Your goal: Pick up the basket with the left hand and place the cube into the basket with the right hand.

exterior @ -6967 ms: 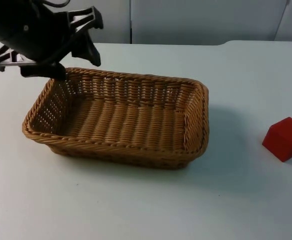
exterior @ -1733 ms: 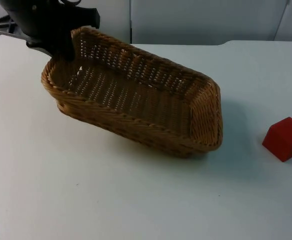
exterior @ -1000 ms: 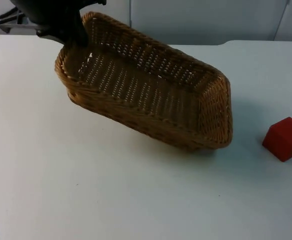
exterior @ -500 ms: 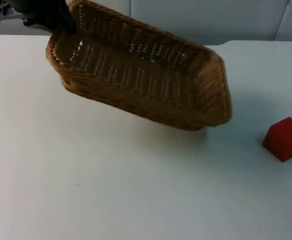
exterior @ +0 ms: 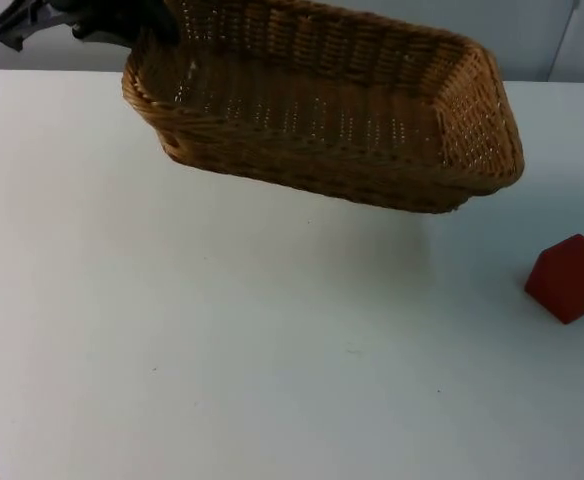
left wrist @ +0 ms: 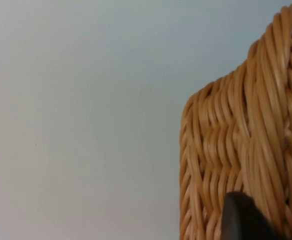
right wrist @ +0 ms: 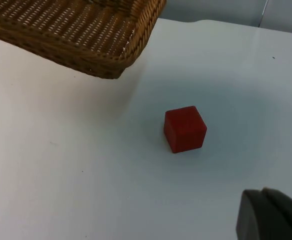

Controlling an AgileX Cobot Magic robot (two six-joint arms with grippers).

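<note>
The basket (exterior: 322, 110) is held clamped by its corner rim in the left tool (exterior: 137, 25), lifted off the bench (exterior: 222, 350); the right tool's (right wrist: 271, 215) opening cannot be told, the cube (right wrist: 185, 129) lying ahead of it.

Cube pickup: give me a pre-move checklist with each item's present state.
1. Basket held by the left end effector at its rim corner: ok.
2. Basket lifted off the table: ok.
3. Basket level for a drop: not ok, it hangs tilted.
4. Red cube free on the table, apart from the basket: ok.
5. Basket interior free of objects: ok.
6. Right end effector ready to close on the cube: cannot tell; one fingertip shows, short of the cube.
</note>
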